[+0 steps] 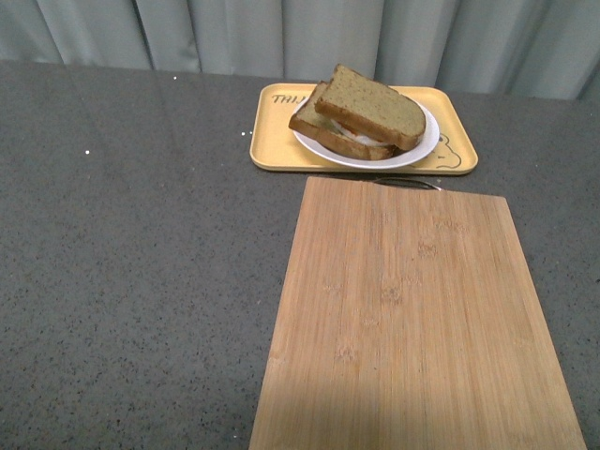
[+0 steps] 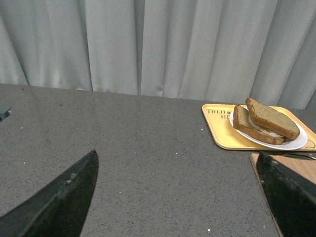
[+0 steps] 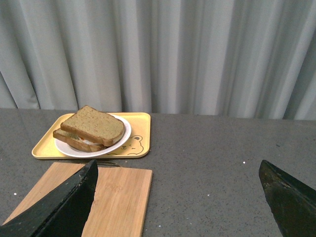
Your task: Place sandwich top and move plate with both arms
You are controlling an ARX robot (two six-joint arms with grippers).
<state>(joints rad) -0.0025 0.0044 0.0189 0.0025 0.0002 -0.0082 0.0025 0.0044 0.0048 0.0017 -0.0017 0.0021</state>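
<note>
The sandwich top (image 1: 372,106), a golden-brown bread slice, lies tilted on a lower slice with white filling, on the round white plate (image 1: 420,148). The plate sits on a yellow tray (image 1: 272,141) at the far side of the table. The sandwich also shows in the left wrist view (image 2: 271,118) and the right wrist view (image 3: 96,125). Neither arm shows in the front view. My left gripper (image 2: 180,192) is open and empty over bare table, well short of the tray. My right gripper (image 3: 180,197) is open and empty, beside the cutting board.
A large bamboo cutting board (image 1: 412,319) lies in front of the tray, reaching the near table edge. A thin dark metal utensil (image 1: 408,183) lies between board and tray. The grey speckled table (image 1: 131,262) spreads left. Grey curtains (image 1: 281,33) hang behind.
</note>
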